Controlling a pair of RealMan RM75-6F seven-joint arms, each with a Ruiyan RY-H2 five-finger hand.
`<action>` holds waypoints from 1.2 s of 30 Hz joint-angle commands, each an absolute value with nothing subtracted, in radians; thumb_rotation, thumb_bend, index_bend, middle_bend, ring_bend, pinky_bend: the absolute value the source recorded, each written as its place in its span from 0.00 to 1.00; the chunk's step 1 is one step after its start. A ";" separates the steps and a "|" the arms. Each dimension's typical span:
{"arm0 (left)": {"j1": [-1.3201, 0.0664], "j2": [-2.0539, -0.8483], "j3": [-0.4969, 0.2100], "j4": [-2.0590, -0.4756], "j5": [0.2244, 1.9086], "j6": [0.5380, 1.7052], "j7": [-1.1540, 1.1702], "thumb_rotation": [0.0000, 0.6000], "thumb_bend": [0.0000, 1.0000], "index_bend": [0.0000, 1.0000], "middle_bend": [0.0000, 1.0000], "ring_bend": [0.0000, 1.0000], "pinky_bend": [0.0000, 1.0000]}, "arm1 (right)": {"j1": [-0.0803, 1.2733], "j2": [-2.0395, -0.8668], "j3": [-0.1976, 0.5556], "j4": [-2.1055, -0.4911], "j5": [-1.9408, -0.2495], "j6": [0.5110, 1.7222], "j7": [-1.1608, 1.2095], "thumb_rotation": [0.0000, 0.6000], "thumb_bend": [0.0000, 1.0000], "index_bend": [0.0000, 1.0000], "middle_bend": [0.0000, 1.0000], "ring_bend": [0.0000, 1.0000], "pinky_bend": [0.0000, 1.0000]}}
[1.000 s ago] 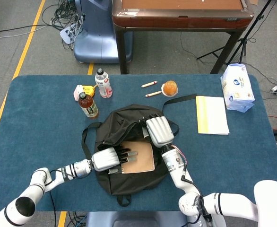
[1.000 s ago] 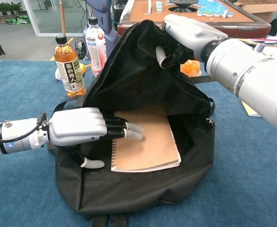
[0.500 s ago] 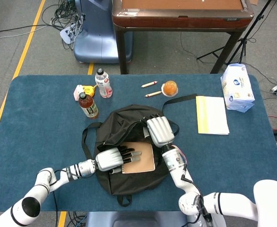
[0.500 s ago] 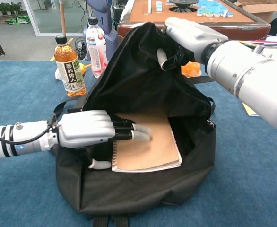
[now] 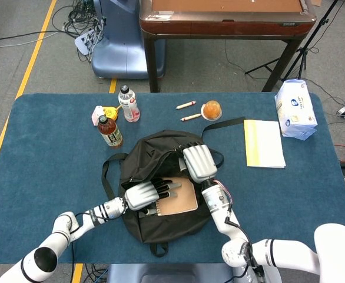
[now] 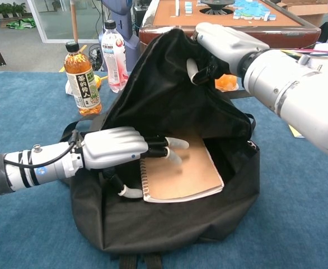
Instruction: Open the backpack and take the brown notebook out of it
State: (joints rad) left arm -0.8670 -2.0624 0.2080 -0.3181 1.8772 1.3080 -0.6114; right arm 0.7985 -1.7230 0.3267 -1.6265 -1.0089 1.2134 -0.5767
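A black backpack (image 5: pixel 155 221) (image 6: pixel 153 101) lies open in the middle of the blue table. My right hand (image 5: pixel 198 163) (image 6: pixel 223 42) grips its upper flap and holds it raised. Inside the opening lies the brown spiral notebook (image 5: pixel 184 198) (image 6: pixel 189 176), flat and partly under the flap. My left hand (image 5: pixel 146 194) (image 6: pixel 119 148) reaches in from the left. Its fingers (image 6: pixel 172 143) are spread on the notebook's cover, and its thumb lies on the fabric beside the spiral edge. The notebook rests in the bag and is not lifted.
A tea bottle (image 5: pixel 110 131) (image 6: pixel 82 78) and a water bottle (image 5: pixel 128 104) (image 6: pixel 114 53) stand left of the bag. Two crayons (image 5: pixel 186 105) and an orange cup (image 5: pixel 211 109) lie behind it. A yellow pad (image 5: pixel 264 142) and a white packet (image 5: pixel 295 109) sit at the right.
My left hand has slid further right into the bag, across the notebook's cover. The notebook and bag shifted slightly right. The right hand still holds the flap up.
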 commanded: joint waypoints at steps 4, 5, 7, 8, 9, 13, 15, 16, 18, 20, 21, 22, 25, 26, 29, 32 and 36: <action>-0.871 -2.076 0.211 -0.303 1.869 1.302 -0.627 1.00 0.22 0.28 0.04 0.08 0.19 | 0.803 -1.728 0.325 -1.620 -1.006 1.211 -0.579 1.00 0.77 0.73 0.53 0.45 0.41; -0.871 -2.078 0.213 -0.300 1.869 1.302 -0.630 1.00 0.23 0.30 0.04 0.08 0.19 | 0.803 -1.729 0.325 -1.619 -1.005 1.212 -0.580 1.00 0.77 0.73 0.53 0.45 0.41; -0.875 -2.081 0.221 -0.293 1.874 1.304 -0.630 1.00 0.26 0.31 0.04 0.08 0.18 | 0.805 -1.730 0.325 -1.617 -1.004 1.213 -0.586 1.00 0.77 0.73 0.53 0.45 0.41; -0.876 -2.082 0.222 -0.291 1.874 1.304 -0.631 1.00 0.29 0.31 0.04 0.08 0.18 | 0.806 -1.730 0.325 -1.616 -1.003 1.214 -0.588 1.00 0.77 0.73 0.53 0.45 0.41; -0.878 -2.083 0.224 -0.290 1.874 1.306 -0.632 1.00 0.32 0.32 0.04 0.08 0.18 | 0.807 -1.731 0.325 -1.616 -1.001 1.214 -0.591 1.00 0.77 0.73 0.53 0.45 0.41; -0.879 -2.085 0.224 -0.289 1.868 1.311 -0.635 1.00 0.37 0.34 0.04 0.07 0.18 | 0.809 -1.730 0.325 -1.620 -0.998 1.217 -0.600 1.00 0.77 0.73 0.53 0.45 0.41; -0.879 -2.087 0.222 -0.291 1.862 1.309 -0.639 1.00 0.40 0.36 0.04 0.07 0.18 | 0.811 -1.729 0.326 -1.624 -0.997 1.219 -0.605 1.00 0.77 0.73 0.53 0.45 0.41; -0.879 -2.088 0.222 -0.293 1.861 1.308 -0.640 1.00 0.42 0.37 0.04 0.07 0.18 | 0.812 -1.729 0.327 -1.625 -0.996 1.219 -0.607 1.00 0.77 0.73 0.53 0.45 0.41; -0.879 -2.092 0.220 -0.295 1.856 1.308 -0.640 1.00 0.47 0.41 0.04 0.07 0.18 | 0.814 -1.728 0.329 -1.628 -0.994 1.221 -0.610 1.00 0.77 0.73 0.53 0.45 0.41; -0.879 -2.095 0.217 -0.297 1.851 1.310 -0.638 1.00 0.49 0.45 0.04 0.08 0.18 | 0.815 -1.727 0.332 -1.630 -0.991 1.223 -0.613 1.00 0.77 0.73 0.53 0.45 0.41; -0.878 -2.097 0.214 -0.299 1.848 1.312 -0.639 1.00 0.50 0.47 0.04 0.08 0.18 | 0.816 -1.726 0.333 -1.630 -0.990 1.223 -0.614 1.00 0.77 0.73 0.53 0.45 0.41; -0.877 -2.098 0.212 -0.301 1.843 1.313 -0.643 1.00 0.52 0.49 0.04 0.08 0.18 | 0.816 -1.725 0.333 -1.630 -0.988 1.223 -0.614 1.00 0.77 0.73 0.53 0.45 0.41; -0.870 -2.092 0.201 -0.324 1.828 1.322 -0.682 1.00 0.58 0.53 0.05 0.08 0.18 | 0.816 -1.721 0.335 -1.628 -0.982 1.222 -0.614 1.00 0.77 0.73 0.53 0.45 0.41; -0.866 -2.084 0.199 -0.336 1.824 1.329 -0.702 1.00 0.60 0.54 0.07 0.08 0.18 | 0.815 -1.718 0.335 -1.628 -0.980 1.220 -0.611 1.00 0.77 0.73 0.53 0.45 0.41; -0.855 -2.064 0.198 -0.358 1.820 1.358 -0.723 1.00 0.62 0.55 0.13 0.10 0.18 | 0.813 -1.714 0.333 -1.628 -0.981 1.215 -0.599 1.00 0.77 0.73 0.53 0.45 0.41; -0.836 -2.037 0.201 -0.389 1.821 1.399 -0.730 1.00 0.62 0.57 0.21 0.17 0.19 | 0.814 -1.713 0.336 -1.620 -0.977 1.208 -0.585 1.00 0.77 0.73 0.53 0.45 0.41; -0.817 -2.010 0.205 -0.426 1.823 1.430 -0.724 1.00 0.62 0.57 0.30 0.24 0.21 | 0.821 -1.720 0.351 -1.605 -0.952 1.196 -0.573 1.00 0.77 0.73 0.53 0.45 0.41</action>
State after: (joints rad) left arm -0.8239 -2.0181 0.2031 -0.4170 1.8226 1.4239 -0.7256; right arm 0.8187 -1.7172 0.3463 -1.6094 -0.9589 1.1997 -0.5772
